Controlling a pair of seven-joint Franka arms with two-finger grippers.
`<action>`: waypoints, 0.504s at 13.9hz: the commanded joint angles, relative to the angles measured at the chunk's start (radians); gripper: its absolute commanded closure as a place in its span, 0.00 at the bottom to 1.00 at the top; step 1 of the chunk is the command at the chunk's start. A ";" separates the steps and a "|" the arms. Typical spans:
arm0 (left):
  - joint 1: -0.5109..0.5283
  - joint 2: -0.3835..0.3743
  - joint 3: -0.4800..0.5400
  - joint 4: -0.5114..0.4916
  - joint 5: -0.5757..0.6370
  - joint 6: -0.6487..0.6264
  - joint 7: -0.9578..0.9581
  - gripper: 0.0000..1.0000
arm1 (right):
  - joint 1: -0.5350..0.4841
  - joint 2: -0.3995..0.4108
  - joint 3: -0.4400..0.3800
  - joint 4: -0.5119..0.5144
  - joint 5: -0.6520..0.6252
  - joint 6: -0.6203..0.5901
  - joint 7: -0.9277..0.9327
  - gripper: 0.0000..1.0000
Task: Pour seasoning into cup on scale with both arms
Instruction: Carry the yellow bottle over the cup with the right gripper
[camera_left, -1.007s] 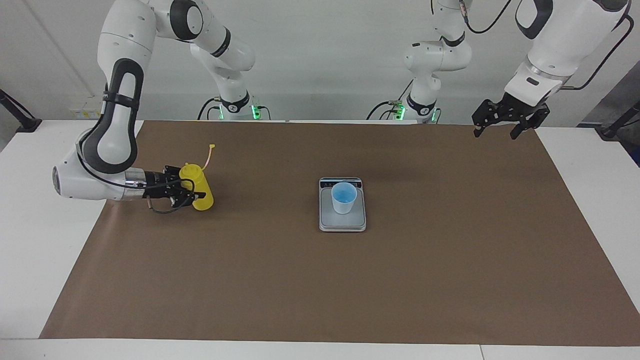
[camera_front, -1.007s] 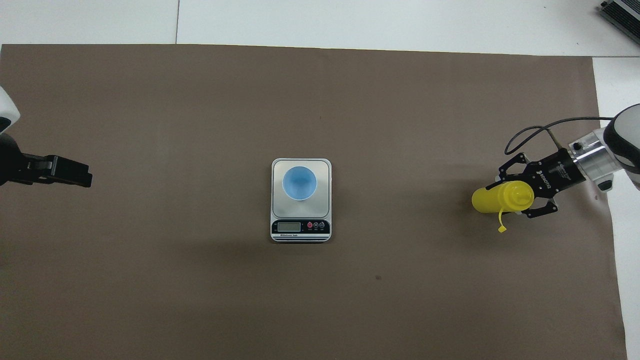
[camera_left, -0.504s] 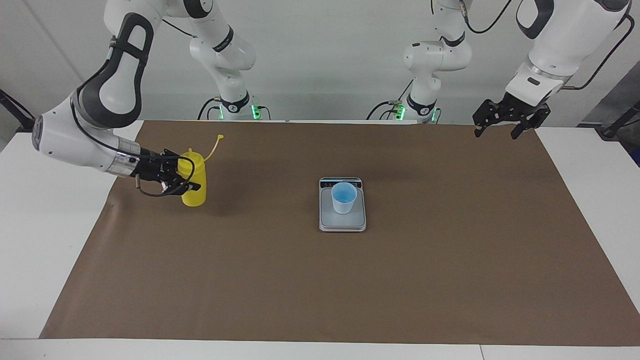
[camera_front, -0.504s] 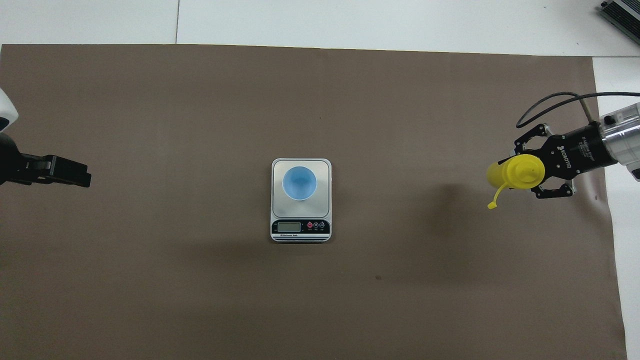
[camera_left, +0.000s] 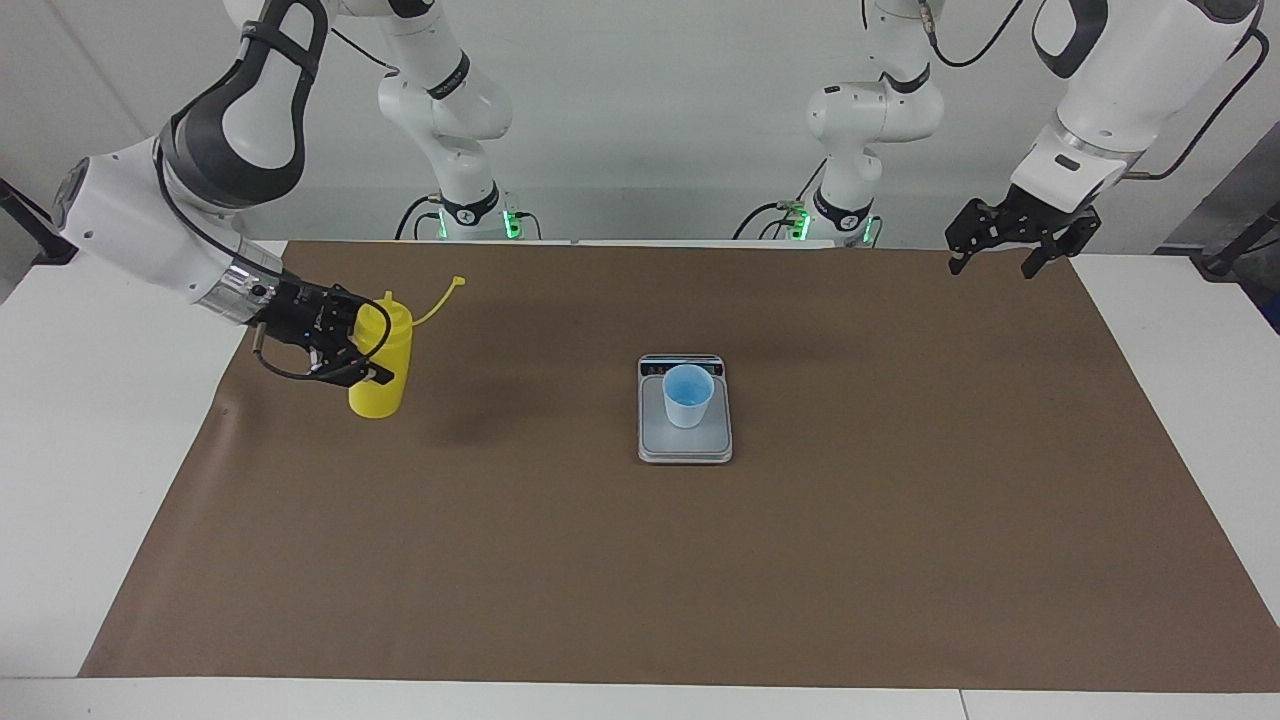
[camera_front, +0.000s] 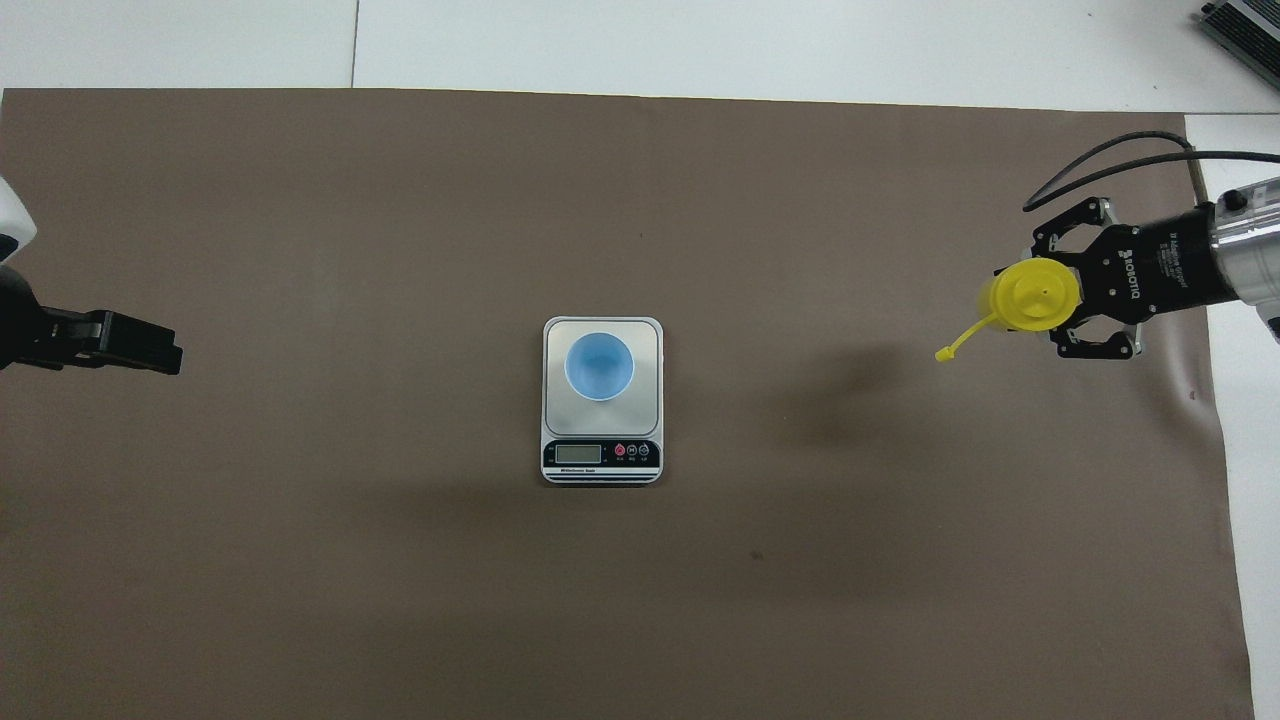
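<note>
We have the right gripper (camera_left: 365, 355) clamped on the yellow squeeze bottle (camera_left: 381, 365), held upright above the brown mat (camera_left: 640, 560) near the edge at the right arm's end, cap (camera_left: 458, 284) dangling on its tether. Light-blue cup (camera_left: 688, 395) sits on the scale (camera_left: 685, 445) mid-mat. Left gripper (camera_left: 1003, 262) waits over the mat's left edge, fingers spread, holding nothing.

My right arm reaches out raised and slanting down, wrist turned sideways, its fingers (camera_left: 372, 352) clamped on the seasoning (camera_left: 381, 362) between them. My left arm waits raised, wrist bent down, its fingers (camera_left: 1003, 255) spread wide with nothing between them.
</note>
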 joint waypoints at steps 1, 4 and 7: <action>0.014 -0.022 -0.009 -0.017 0.011 -0.012 0.009 0.00 | 0.034 -0.038 0.005 -0.008 -0.011 0.092 0.066 1.00; 0.014 -0.021 -0.009 -0.017 0.011 -0.012 0.009 0.00 | 0.095 -0.049 0.005 -0.009 -0.011 0.205 0.153 1.00; 0.014 -0.022 -0.008 -0.017 0.011 -0.012 0.009 0.00 | 0.179 -0.058 0.005 -0.018 -0.019 0.374 0.251 1.00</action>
